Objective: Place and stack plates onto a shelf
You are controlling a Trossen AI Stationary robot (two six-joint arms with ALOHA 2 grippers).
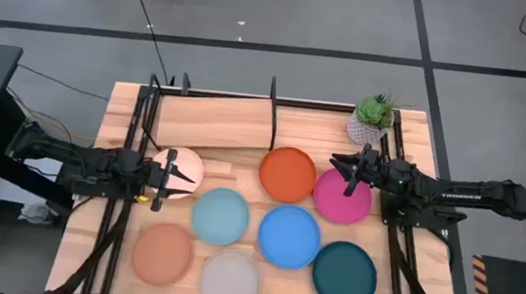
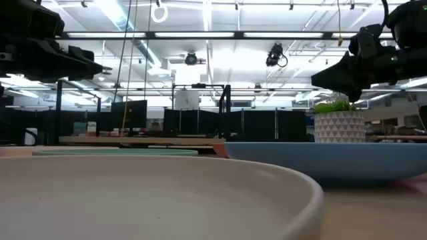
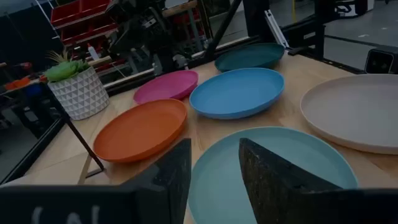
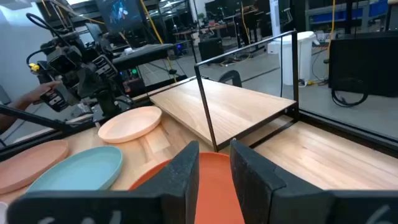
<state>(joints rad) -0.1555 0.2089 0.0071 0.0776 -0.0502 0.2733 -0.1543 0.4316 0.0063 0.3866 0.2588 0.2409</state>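
Eight plates lie flat on the tabletop: pale peach point(image 1: 187, 170), orange point(image 1: 288, 174), magenta point(image 1: 343, 201), light blue point(image 1: 221, 214), bright blue point(image 1: 289, 236), dark teal point(image 1: 345, 273), terracotta point(image 1: 163, 252) and grey-white point(image 1: 230, 281). The shelf point(image 1: 212, 120), with its black divider point(image 1: 271, 114), stands at the far side. My left gripper point(image 1: 168, 177) hangs open above the peach plate's left part, and its wrist view looks over the light blue plate point(image 3: 273, 155). My right gripper point(image 1: 347, 171) hovers open above the magenta plate's far rim, with the orange plate point(image 4: 214, 186) seen between its fingers.
A potted plant point(image 1: 372, 119) in a white pot stands at the table's far right corner, close to my right gripper. Black frame rails run along the table's left point(image 1: 133, 124) and right point(image 1: 395, 239) sides. The shelf plank point(image 4: 224, 106) carries nothing.
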